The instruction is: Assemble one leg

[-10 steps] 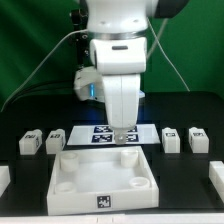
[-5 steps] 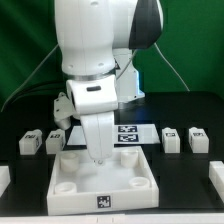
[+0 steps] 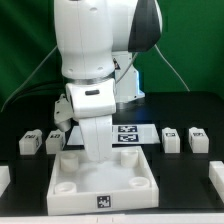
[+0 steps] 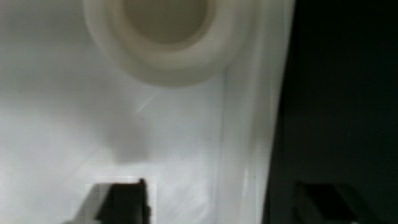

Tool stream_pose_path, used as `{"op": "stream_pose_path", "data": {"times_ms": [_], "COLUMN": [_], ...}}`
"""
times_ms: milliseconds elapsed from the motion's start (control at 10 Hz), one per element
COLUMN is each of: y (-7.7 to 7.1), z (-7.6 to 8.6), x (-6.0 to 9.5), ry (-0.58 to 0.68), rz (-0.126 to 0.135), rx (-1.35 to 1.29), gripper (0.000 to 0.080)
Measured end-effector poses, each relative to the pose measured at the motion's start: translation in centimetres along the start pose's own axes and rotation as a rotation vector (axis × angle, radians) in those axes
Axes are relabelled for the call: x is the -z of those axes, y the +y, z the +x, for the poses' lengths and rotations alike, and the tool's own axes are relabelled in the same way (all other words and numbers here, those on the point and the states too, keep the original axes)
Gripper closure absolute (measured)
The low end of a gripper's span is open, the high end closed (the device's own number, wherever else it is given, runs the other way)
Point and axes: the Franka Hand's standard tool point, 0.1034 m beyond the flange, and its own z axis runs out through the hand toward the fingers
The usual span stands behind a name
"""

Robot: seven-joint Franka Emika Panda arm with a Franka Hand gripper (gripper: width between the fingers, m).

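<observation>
1. Over the middle of the tray's (image 3: 60, 186) far wall, the hand (image 3: 96, 157) hangs low with its fingers (image 4: 121, 202) apart and empty.
2. Legs (image 3: 30, 143) rest on the surface (image 3: 185, 110) flanking the tray, tags facing the camera; long axis unclear.

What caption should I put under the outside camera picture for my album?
Robot arm reaches down over the white tray, two small legs lying on each side.
</observation>
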Motion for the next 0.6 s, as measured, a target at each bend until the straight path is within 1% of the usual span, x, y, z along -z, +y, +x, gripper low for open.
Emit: {"op": "stream_pose_path", "data": {"times_ms": [200,300,400,600], "y": [-0.02,-0.01,0.02,0.02], "z": [0.0,-0.04,-0.06,-0.07], "x": [-0.03,-0.02,0.0,0.0], "ry": [0.0,0.0,0.0,0.0], "rz": [0.001,0.0,0.0,0.0], "rx": [0.0,-0.001,-0.002,-0.002], "gripper": [0.0701,0.0701,0.074,0.074]}}
